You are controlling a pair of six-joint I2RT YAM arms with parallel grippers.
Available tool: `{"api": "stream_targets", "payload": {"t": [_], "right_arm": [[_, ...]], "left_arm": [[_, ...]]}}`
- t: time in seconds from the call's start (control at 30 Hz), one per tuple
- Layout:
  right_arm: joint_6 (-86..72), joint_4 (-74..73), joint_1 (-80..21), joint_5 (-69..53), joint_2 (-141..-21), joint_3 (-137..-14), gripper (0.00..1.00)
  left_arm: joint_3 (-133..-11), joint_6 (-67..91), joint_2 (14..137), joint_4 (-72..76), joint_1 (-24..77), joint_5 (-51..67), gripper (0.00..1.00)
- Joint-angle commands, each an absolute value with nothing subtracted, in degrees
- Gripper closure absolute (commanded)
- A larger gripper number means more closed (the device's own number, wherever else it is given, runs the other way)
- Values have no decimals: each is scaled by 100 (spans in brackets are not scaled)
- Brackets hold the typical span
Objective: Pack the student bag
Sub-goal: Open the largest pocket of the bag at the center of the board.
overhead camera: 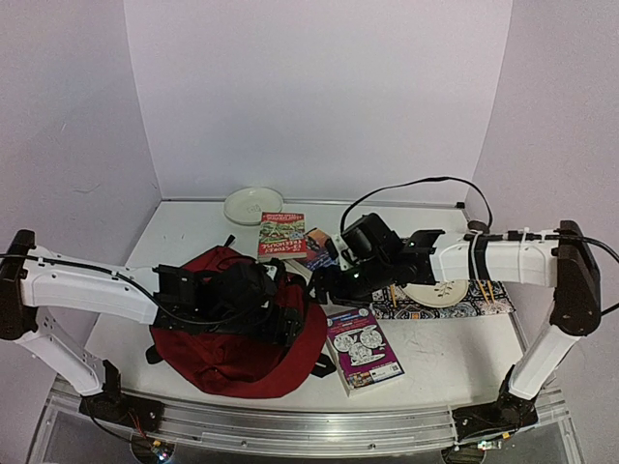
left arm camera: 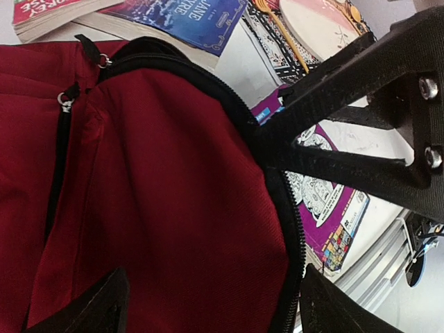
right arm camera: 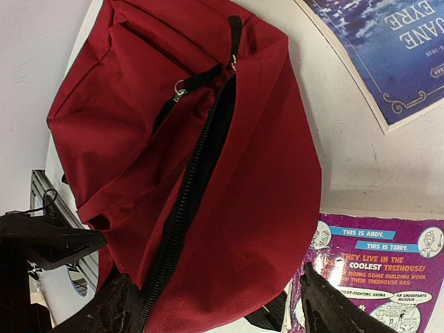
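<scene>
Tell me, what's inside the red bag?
The bag hides its inside: only red fabric and the black zip show, with the unzipped opening in view. The purple book, blue book and red book lie outside it.

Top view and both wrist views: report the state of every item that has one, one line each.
student bag: lying flat, main zip looks open.
left pincer: open over the bag.
right pincer: open over the bag.
purple book: closed, flat, outside the bag.
blue book: closed, flat, outside the bag.
red-and-green book: closed, flat, outside the bag.
far plate: upright, empty.
near plate: upright, partly hidden.
</scene>
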State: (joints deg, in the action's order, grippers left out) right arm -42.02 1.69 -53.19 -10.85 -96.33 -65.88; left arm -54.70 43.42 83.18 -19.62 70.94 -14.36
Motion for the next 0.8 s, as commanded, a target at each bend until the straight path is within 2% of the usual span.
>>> {"api": "stream_targets", "payload": {"t": [0.0, 0.17, 0.33, 0.77], "right_arm": [[-4236, 116, -5339, -792, -9391, -6500, 20], [-4297, 121, -5343, -646, -9276, -6411, 19], [-4227, 121, -5345, -727, -9222, -6376, 19], [-4106, 118, -5489, -1056, -9465, -6495, 19]], "left_arm": [[-6053, 4190, 8624, -1967, 7065, -1316, 14], [-6223, 4423, 8889, -2148, 6866, -1478, 15], [-6008, 4633, 8585, -2237, 6687, -1657, 19], [-5742, 4646, 8383, -2299, 6381, -1292, 31]]}}
